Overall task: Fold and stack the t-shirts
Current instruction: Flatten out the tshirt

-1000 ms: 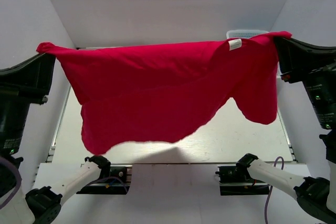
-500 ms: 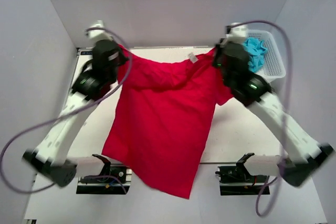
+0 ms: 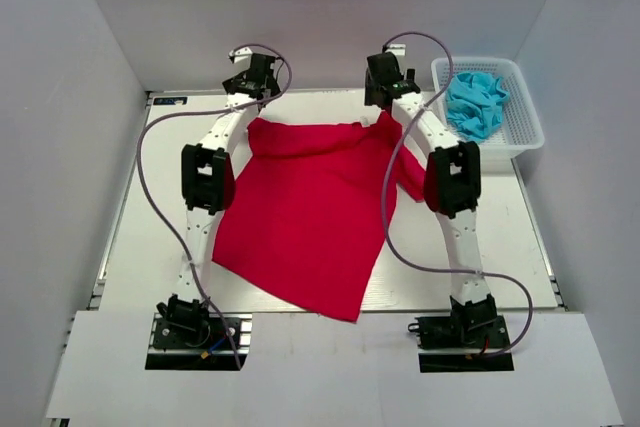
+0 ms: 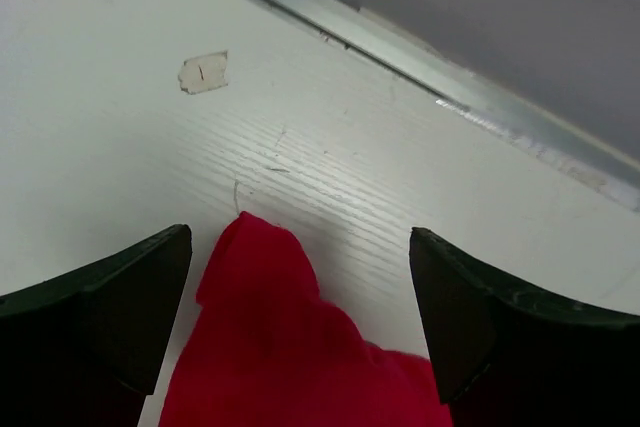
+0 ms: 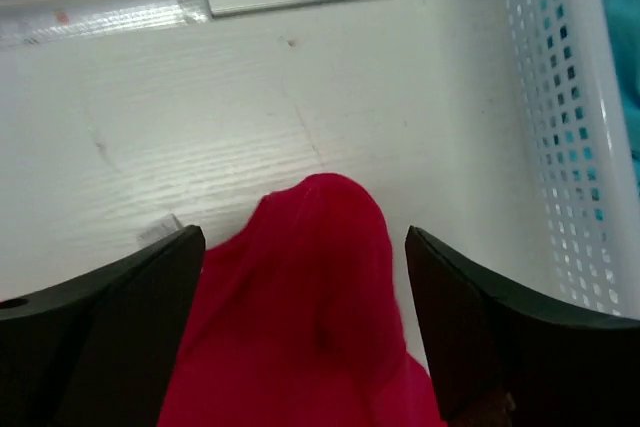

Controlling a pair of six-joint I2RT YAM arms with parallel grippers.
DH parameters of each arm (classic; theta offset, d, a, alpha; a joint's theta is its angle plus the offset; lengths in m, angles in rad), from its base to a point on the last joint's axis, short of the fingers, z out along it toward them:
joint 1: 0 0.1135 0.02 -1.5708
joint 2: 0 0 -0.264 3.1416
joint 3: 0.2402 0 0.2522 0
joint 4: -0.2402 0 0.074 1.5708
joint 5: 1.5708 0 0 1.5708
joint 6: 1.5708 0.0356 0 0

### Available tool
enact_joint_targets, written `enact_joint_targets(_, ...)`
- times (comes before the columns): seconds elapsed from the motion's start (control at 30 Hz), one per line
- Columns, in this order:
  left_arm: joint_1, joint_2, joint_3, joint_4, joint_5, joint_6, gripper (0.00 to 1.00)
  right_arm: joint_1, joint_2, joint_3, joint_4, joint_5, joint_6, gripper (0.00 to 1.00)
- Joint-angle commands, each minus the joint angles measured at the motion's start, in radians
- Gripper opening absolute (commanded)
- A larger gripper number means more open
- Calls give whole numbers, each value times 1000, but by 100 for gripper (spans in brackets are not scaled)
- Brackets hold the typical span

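Observation:
The red t-shirt (image 3: 300,217) lies spread on the white table (image 3: 130,237), collar end toward the far side, its near corner reaching the table's front edge. My left gripper (image 3: 256,115) stands open over the shirt's far left corner. In the left wrist view a peak of red cloth (image 4: 265,327) rises between the spread fingers of that gripper (image 4: 300,237), free of both. My right gripper (image 3: 386,113) is open over the far right corner, where a hump of red cloth (image 5: 310,337) sits inside its gap (image 5: 305,234). The turquoise t-shirt (image 3: 475,102) lies crumpled in the basket.
A white mesh basket (image 3: 526,119) stands at the far right corner; its wall (image 5: 560,127) is close to the right of my right gripper. A metal rail (image 4: 480,107) runs along the table's far edge. Both arms stretch over the table beside the shirt.
The red shirt, held stretched in the air between both shut grippers, has come down flat onto the table. Both grippers have opened and let go of its corners.

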Motion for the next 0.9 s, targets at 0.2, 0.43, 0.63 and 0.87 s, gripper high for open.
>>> enact_joint_targets(0.2, -18, -576, -718, 174, 259, 49, 100, -9, -392, -531, 137, -235, -4, 90)
enact_joint_targets(0.43, -38, -866, -1131, 150, 532, -58, 100, -1, -440, -704, 129, -535, 41, 90)
enact_joint_targets(0.63, -47, -935, -1341, 78, 519, -173, 100, 4, -385, -736, 134, -558, 73, 90)
enact_joint_targets(0.87, -29, -1024, -1510, 80, 468, -250, 100, 5, -410, -845, 148, -558, 104, 90)
